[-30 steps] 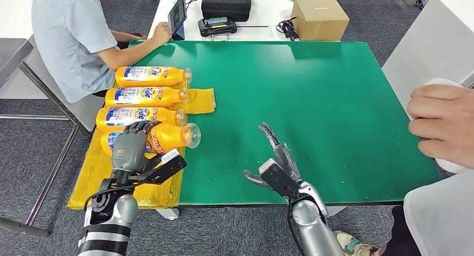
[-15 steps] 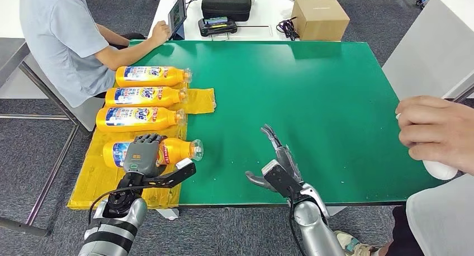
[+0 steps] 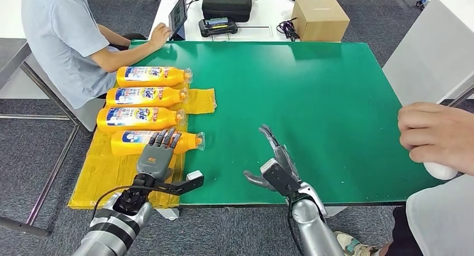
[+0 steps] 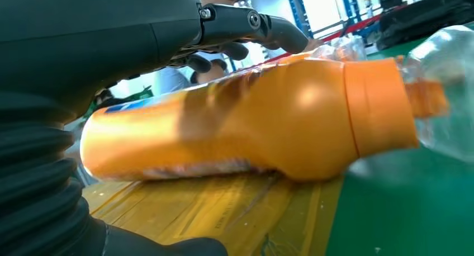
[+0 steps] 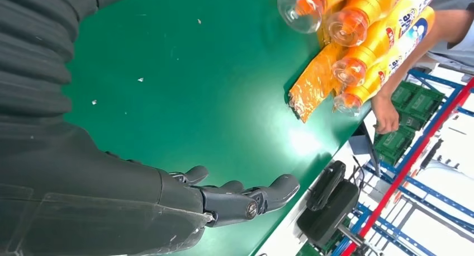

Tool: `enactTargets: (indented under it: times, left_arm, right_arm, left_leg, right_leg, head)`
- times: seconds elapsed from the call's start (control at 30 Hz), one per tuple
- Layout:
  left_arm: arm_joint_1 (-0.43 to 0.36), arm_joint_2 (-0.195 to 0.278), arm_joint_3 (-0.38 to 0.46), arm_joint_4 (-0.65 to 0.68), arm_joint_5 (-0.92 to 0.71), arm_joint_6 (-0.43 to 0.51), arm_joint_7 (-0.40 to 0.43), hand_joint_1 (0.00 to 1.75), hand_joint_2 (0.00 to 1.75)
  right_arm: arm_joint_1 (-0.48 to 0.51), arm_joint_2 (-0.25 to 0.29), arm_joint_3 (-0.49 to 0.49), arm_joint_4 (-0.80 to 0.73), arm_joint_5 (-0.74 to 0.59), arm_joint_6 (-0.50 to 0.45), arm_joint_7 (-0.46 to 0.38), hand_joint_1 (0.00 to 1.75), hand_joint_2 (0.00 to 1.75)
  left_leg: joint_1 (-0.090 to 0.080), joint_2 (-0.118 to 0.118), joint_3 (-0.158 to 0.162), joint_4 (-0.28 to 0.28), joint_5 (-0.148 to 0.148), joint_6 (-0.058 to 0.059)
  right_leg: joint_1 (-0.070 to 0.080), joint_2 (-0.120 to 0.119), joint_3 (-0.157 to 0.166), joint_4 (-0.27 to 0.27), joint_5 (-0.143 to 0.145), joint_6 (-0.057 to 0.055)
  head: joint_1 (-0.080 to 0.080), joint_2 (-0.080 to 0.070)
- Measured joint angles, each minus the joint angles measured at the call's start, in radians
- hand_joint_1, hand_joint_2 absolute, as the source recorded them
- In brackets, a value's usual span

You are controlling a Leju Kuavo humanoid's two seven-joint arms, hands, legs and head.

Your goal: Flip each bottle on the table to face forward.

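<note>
A green table (image 3: 313, 88) fills the middle of the scene, with a white table (image 3: 268, 13) beyond its far edge carrying a black case (image 3: 226, 3), a cardboard box (image 3: 320, 18) and a tablet (image 3: 178, 14). A person in a light blue shirt (image 3: 58, 38) sits at the far left. Another person's hand (image 3: 439, 136) rests on a white object at the right edge.

A yellow plastic sheet (image 3: 106, 175) lies along the table's left side, and four orange bottles lie on it in a row, caps pointing right. The three far bottles (image 3: 148, 96) show their blue and white labels upward. The nearest bottle (image 3: 153, 142) lies on its side too, its label partly visible.

The left hand (image 3: 156, 158) sits at the nearest bottle's near side, fingers extended over its body and hovering just above it without closing round it. The right hand (image 3: 276, 161) hovers over bare green surface near the front edge, fingers spread wide and holding nothing.
</note>
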Motion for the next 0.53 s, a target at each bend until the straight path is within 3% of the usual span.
enactTargets:
  times: [0.33, 0.53]
  left_arm:
    - [-0.021, -0.020, -0.001, 0.036, 0.000, -0.020, -0.035, 0.00, 1.75]
    - [0.003, -0.040, -0.006, -0.011, 0.000, -0.046, -0.049, 0.00, 1.75]
  right_arm:
    - [-0.005, 0.000, -0.004, 0.021, 0.002, -0.003, -0.005, 0.00, 1.75]
    - [-0.004, 0.000, -0.011, 0.027, 0.008, -0.012, -0.005, 0.00, 1.75]
  left_leg:
    - [0.000, -0.001, 0.004, 0.000, 0.001, 0.000]
    - [0.000, -0.001, 0.004, 0.000, 0.001, 0.000]
  right_leg:
    - [0.000, -0.001, 0.004, 0.000, 0.000, 0.000]
    - [0.000, -0.001, 0.004, 0.000, 0.000, 0.000]
  head:
    - [0.000, 0.000]
    - [0.000, 0.000]
